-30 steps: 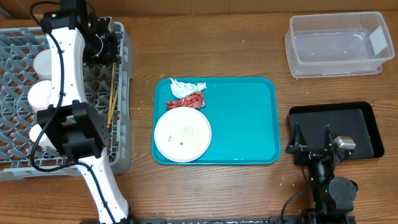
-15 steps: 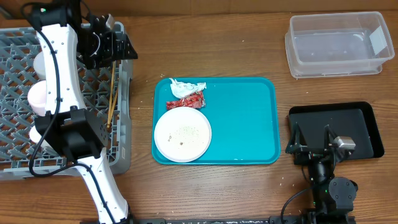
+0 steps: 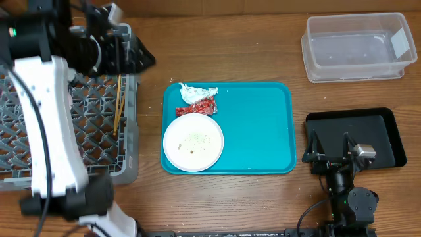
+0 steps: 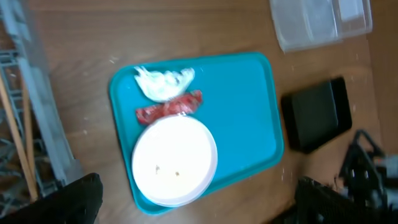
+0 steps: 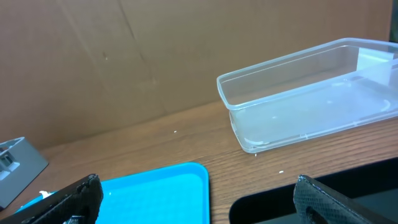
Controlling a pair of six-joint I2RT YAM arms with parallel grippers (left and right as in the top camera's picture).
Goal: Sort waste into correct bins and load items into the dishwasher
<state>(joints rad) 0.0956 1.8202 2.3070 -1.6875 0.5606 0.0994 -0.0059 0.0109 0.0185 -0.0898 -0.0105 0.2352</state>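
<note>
The left fingers (image 4: 74,199) have just sprung apart and lifted away; the chopsticks (image 3: 119,112) now lie in the rack (image 3: 129,164). The right fingers (image 5: 311,199) wait apart. The plate (image 3: 193,142), napkin (image 3: 197,93) and wrapper (image 3: 196,107) remain on the teal tray (image 3: 256,125).

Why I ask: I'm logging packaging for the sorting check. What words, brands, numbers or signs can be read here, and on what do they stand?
Red wrapper: it carries print, but this is too small and blurred to read in any view.
White label on the clear tub: no lettering can be made out.
No other writing or signs show.
</note>
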